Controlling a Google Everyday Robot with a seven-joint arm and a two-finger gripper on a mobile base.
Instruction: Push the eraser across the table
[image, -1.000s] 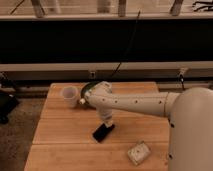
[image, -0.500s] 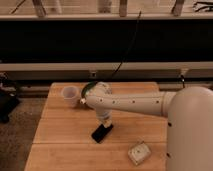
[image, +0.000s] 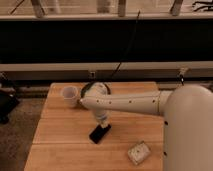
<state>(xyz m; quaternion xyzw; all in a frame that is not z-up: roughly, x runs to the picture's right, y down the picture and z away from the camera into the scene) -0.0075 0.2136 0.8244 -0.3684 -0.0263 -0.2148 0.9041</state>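
The eraser (image: 100, 133) is a flat black block lying at a slant on the light-brown wooden table (image: 60, 145), a little in front of the middle. My white arm reaches in from the right and bends down over it. My gripper (image: 103, 124) hangs right at the eraser's far end, touching or almost touching it. A green plate (image: 93, 90) is at the back of the table, mostly hidden behind my arm.
A clear plastic cup (image: 69, 95) stands at the back left beside the plate. A whitish square packet (image: 139, 152) lies at the front right. My big white arm body (image: 190, 130) covers the table's right side. A dark wall and windowsill are behind.
The eraser has slid slightly toward the front left of the table, and my gripper has followed it. The cup and packet have not moved.
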